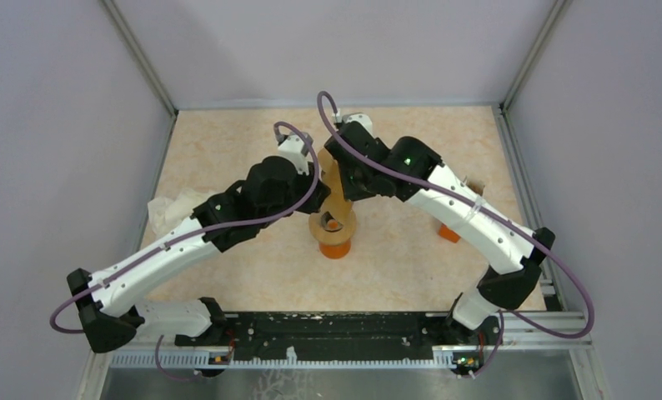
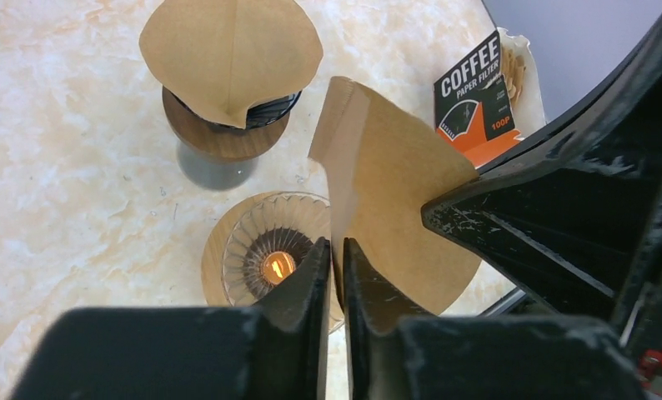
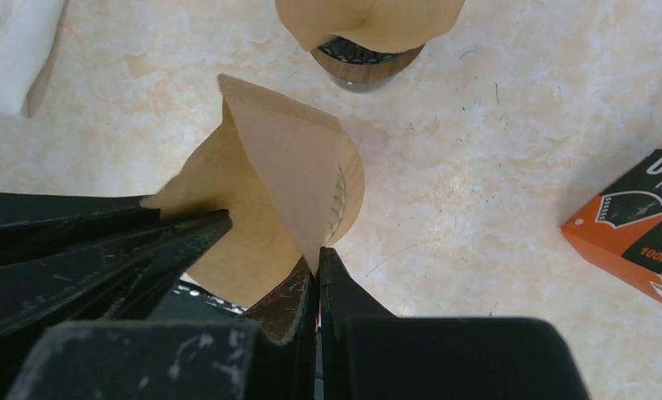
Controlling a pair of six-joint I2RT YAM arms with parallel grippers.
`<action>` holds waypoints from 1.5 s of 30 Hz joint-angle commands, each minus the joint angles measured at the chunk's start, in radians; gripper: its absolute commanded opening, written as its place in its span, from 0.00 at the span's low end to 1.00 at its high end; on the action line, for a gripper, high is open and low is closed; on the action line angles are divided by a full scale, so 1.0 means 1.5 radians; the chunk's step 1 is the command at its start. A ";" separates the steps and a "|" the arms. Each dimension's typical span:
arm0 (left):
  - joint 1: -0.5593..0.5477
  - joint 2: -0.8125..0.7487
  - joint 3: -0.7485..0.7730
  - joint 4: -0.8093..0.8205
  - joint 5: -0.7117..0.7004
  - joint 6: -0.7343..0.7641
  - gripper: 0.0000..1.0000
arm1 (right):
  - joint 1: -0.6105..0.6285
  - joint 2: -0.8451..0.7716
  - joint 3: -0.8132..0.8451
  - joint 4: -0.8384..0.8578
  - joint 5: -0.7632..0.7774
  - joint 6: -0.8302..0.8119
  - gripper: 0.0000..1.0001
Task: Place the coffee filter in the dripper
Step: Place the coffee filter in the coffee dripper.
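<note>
A brown paper coffee filter (image 2: 394, 192) hangs, partly spread open, just above the glass dripper (image 2: 261, 250), which has a wooden collar and stands on an orange base (image 1: 334, 247). My left gripper (image 2: 334, 243) has closed to a narrow slit on the filter's near edge. My right gripper (image 3: 318, 254) is shut on the opposite edge of the filter (image 3: 286, 167). In the top view both grippers meet over the dripper (image 1: 332, 223), with the filter (image 1: 334, 185) between them.
A second dripper with a filter in it (image 2: 232, 58) stands on a grey stand beyond the first. An orange and black filter box (image 2: 478, 100) lies to the right. A white cloth (image 1: 165, 208) lies at the left.
</note>
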 commanded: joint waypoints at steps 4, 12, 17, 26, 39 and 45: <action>-0.005 0.004 0.063 -0.095 -0.019 0.006 0.03 | 0.010 -0.036 -0.026 0.026 0.001 -0.013 0.00; -0.005 0.023 0.104 -0.188 -0.033 0.006 0.00 | 0.010 -0.040 -0.031 0.033 -0.008 -0.028 0.03; -0.005 0.029 0.120 -0.216 -0.034 0.007 0.00 | 0.009 -0.047 -0.038 0.030 -0.009 -0.037 0.03; -0.004 0.028 0.113 -0.251 -0.042 0.010 0.00 | -0.013 -0.065 -0.083 0.050 -0.044 -0.048 0.02; 0.022 0.051 0.115 -0.250 0.008 0.036 0.00 | -0.052 -0.065 -0.127 0.096 -0.105 -0.071 0.02; 0.037 0.073 0.109 -0.251 0.046 0.049 0.00 | -0.064 -0.061 -0.151 0.104 -0.117 -0.079 0.02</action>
